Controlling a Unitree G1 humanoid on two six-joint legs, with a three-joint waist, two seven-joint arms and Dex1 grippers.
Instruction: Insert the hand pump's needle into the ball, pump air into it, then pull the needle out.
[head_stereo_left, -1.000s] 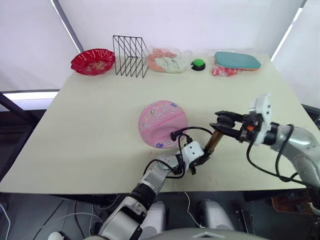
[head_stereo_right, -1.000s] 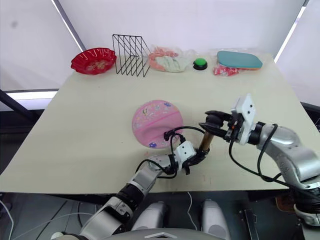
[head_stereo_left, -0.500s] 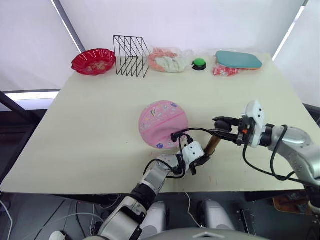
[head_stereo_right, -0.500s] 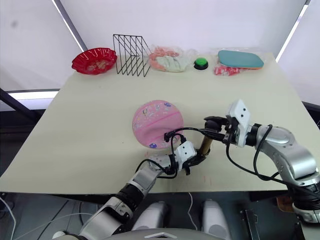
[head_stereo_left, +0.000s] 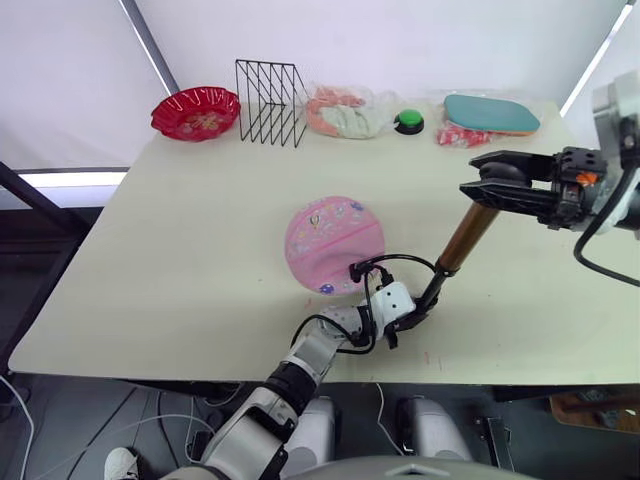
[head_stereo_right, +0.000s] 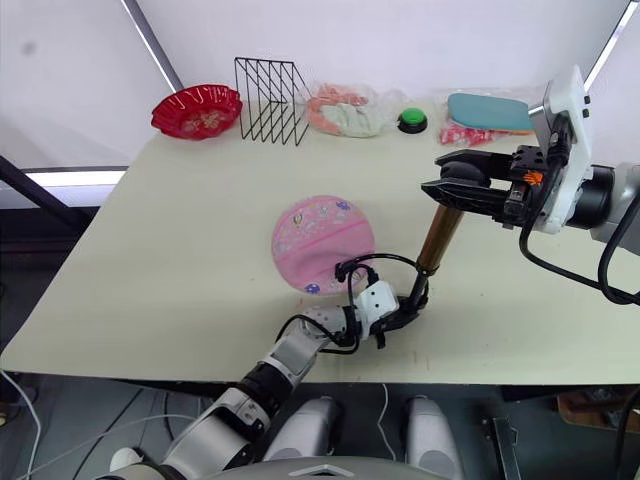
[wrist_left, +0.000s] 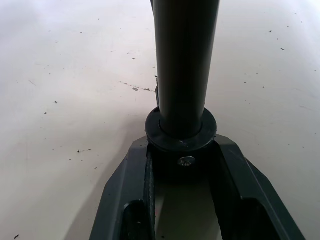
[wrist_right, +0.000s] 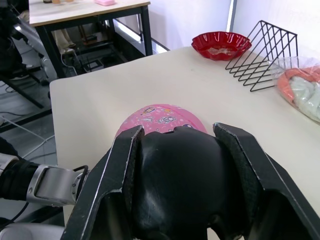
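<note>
Hand pump (head_stereo_left: 457, 243): held tilted above the near right part of the table (head_stereo_left: 180, 250), its gold barrel running from the black base near the front edge up to the black T-handle (wrist_right: 180, 185); the rod is seen drawn well out of the barrel.
Left gripper (head_stereo_left: 415, 315): pinched on the pump's black base, low over the tabletop; in the left wrist view the two fingers (wrist_left: 125, 200) are seen pressed against the collar on either side.
Right gripper (head_stereo_right: 470, 190): raised well above the table, clamped around the T-handle, one finger (wrist_right: 107, 185) on each side of it.
Hose (head_stereo_left: 395, 262): a thin black loop is seen running from the pump's base to the near right edge of the ball.
Needle: too small to be made out where the hose meets the ball.
Ball (head_stereo_left: 333, 243): lying near the middle of the table as a flattened pink disc, just beside the left gripper.
Background: a red bowl (head_stereo_left: 196, 111), a black wire rack (head_stereo_left: 270, 88), a green button (head_stereo_left: 408, 121) and a teal pad (head_stereo_left: 492, 113) are lined along the far edge.
</note>
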